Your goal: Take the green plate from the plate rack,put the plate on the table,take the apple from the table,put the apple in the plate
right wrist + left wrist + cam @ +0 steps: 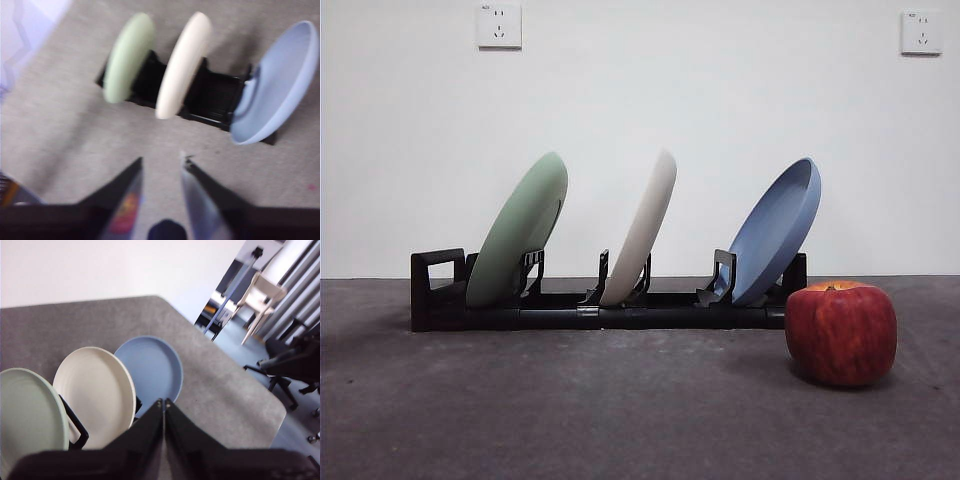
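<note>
Currently logged: my left hand [164, 405] clenched, empty, above the plate rack [600, 305]; green plate [518, 230] slotted there, just beneath. My right hand [161, 167] released, plates ahead of it. Apple [840, 333] on table [570, 400], beside rack's far end.

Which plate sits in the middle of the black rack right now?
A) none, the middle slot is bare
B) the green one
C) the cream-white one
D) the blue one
C: in the front view the cream-white plate leans in the rack between the green plate and the blue plate.
</note>
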